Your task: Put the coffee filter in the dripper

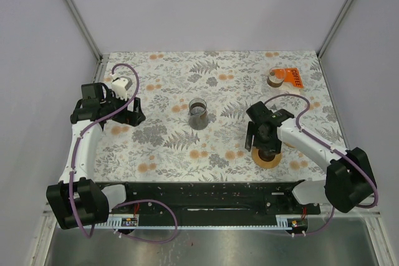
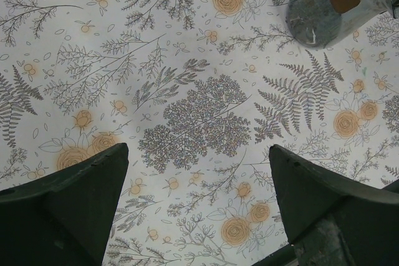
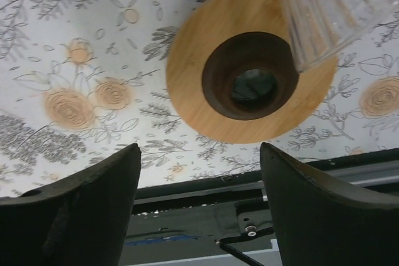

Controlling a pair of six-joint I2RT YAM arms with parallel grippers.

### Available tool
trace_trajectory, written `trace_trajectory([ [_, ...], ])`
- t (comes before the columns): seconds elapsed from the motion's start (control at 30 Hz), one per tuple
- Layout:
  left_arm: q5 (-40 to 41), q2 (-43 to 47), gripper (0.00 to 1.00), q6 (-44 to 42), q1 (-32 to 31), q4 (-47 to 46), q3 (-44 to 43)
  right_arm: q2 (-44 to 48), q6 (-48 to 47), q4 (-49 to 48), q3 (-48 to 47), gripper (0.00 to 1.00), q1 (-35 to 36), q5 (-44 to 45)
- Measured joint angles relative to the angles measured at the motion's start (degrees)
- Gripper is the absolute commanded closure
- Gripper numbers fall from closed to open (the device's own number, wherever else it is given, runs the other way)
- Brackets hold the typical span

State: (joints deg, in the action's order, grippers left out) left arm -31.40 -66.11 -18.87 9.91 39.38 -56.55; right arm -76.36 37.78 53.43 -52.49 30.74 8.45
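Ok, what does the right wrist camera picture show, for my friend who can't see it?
A round wooden ring with a dark hole in its middle lies on a flowery tablecloth, and a clear ribbed cone overlaps its upper right edge. The two dark fingers of the right gripper stand open at the bottom, not touching the ring.

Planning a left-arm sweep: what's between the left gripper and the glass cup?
Nothing. Only bare floral tablecloth lies between the left gripper and the glass cup. The left wrist view shows it; the top view agrees.
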Motion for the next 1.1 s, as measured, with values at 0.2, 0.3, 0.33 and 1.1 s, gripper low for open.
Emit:
trace_trajectory([
  [0.2,-0.3,0.0,0.01,-0.2,0.3,0.0,0.0,-1.3,1.4,-1.6,1.6,0.15,0.0,4.3],
  [0.3,-0.3,0.0,0.01,-0.2,0.3,0.0,0.0,-4.5,1.4,-4.7,2.4,0.18,0.0,4.1],
  [0.33,-0.3,0.0,0.01,-0.2,0.4,0.0,0.0,-5.6,1.4,-5.5,2.9,0.18,0.0,4.1],
  [1.1,-0.9,0.0,0.02,-0.3,1.3,0.0,0.0,-11.6,-7.2,-12.5,4.2,0.93,-0.6,-0.8],
])
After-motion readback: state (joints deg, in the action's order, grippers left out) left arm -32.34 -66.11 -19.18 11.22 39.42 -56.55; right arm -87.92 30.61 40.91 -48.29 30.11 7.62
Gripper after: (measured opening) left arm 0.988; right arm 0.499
